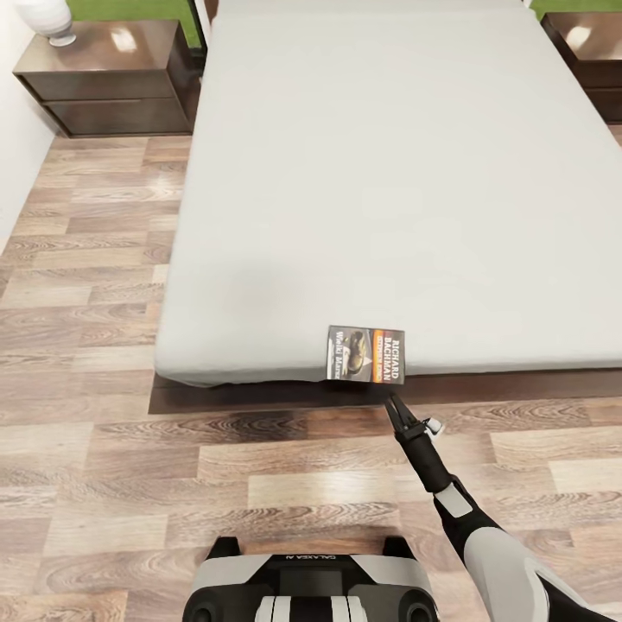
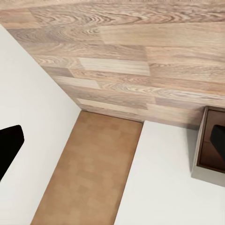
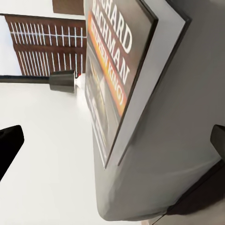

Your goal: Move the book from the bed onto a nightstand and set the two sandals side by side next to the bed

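The right end effector (image 1: pixel 394 403) hung just short of the book (image 1: pixel 366 353), its dark fingers drawn close to a point in the head view; in the right wrist view the finger (image 3: pixel 9 145) showed at one edge with its partner at the other, the book (image 3: pixel 115 79) between them but ungrasped, so the jaws looked parted and empty. The step in hand appeared to be the reach for the book. The next move would call for sliding the fingers over the cover's near edge, which sat at the foot edge of the bed (image 1: pixel 363 173), then closing and carrying it to a nightstand (image 1: pixel 112 78). The left end effector stood open and empty.

The mattress was plain light grey on a dark frame. Wood-plank floor (image 1: pixel 104 466) lay around it, and a white vase (image 1: pixel 47 19) stood on the left nightstand, a second nightstand (image 1: pixel 592 52) opposite.
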### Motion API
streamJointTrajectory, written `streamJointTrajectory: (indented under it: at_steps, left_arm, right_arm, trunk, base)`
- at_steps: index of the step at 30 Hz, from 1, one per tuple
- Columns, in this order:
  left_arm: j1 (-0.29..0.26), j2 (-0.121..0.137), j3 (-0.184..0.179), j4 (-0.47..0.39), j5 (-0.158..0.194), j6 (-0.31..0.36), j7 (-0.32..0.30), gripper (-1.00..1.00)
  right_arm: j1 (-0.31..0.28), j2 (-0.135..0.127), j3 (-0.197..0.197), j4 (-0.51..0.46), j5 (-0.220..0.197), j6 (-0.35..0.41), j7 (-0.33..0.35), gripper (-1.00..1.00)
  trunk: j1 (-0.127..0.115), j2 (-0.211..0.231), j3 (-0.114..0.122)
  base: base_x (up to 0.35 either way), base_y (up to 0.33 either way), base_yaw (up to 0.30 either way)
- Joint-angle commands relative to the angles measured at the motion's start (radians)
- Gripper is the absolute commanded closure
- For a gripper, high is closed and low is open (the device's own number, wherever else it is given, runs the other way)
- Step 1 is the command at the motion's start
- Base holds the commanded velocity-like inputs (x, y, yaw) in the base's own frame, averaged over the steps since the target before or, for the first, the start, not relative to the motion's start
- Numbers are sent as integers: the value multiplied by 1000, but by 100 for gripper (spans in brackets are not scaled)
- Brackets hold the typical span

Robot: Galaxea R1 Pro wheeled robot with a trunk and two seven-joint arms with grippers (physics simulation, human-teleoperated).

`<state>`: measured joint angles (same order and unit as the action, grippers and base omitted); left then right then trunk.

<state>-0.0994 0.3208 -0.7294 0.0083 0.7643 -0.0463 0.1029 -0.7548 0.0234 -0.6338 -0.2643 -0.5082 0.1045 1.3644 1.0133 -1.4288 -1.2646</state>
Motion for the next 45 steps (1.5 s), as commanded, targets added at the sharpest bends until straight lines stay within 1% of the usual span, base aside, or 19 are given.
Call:
streamJointTrajectory:
  at_steps: [1, 37, 43, 45]
  left_arm:
    - [0, 0, -8, 1, 6, -3, 1, -100]
    - [0, -3, -11, 2, 4, -3, 10, -100]
    - [0, -3, -11, 2, 3, -3, 10, -100]
    - [0, -4, -11, 2, 3, -3, 11, -100]
  right_arm:
    - [0, 0, 1, 0, -7, 11, 2, -100]
    - [0, -2, -12, 0, -8, 11, 2, -100]
    - [0, -2, -12, -1, -23, 11, -1, -100]
    - [0, -3, -12, -1, -42, 11, -16, -100]
  trunk:
    - [0, 0, 0]
    - [0, 0, 0]
    - [0, 0, 0]
    - [0, 0, 0]
  base:
    - [94, 91, 0]
    - [11, 11, 0]
    - [0, 0, 0]
    - [0, 0, 0]
